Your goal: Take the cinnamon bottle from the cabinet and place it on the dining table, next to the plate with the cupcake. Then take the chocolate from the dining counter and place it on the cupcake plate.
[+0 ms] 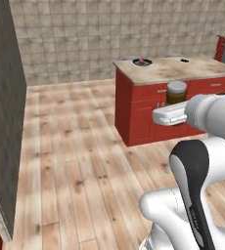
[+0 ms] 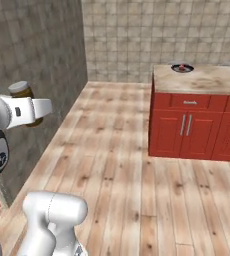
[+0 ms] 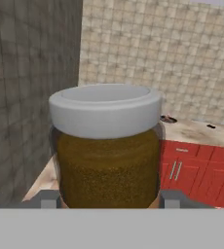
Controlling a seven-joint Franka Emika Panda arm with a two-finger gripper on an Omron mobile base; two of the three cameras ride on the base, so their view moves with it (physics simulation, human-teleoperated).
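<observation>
My gripper [image 1: 176,103] is shut on the cinnamon bottle [image 1: 176,91], a small jar with brown contents and a grey lid, and holds it upright above the wooden floor. The jar [image 3: 106,151] looms large in the hand view, between the fingertips [image 3: 47,199]. From the right base view the bottle [image 2: 21,90] sits at the far left in the gripper [image 2: 31,114]. Across the floor stands the dining table [image 1: 192,71], an island with a marbled top. At its far corner lies the dark plate [image 1: 142,62] with the cupcake [image 2: 182,66]. The black chocolate [image 1: 184,60] lies further right on the top. The cabinet is only partly in view.
A grey tiled wall [image 1: 4,107] runs along the left, and a beige tiled wall [image 2: 162,35] closes the back. Bare wooden floor [image 1: 75,161] stretches between me and the island's red base [image 2: 192,127].
</observation>
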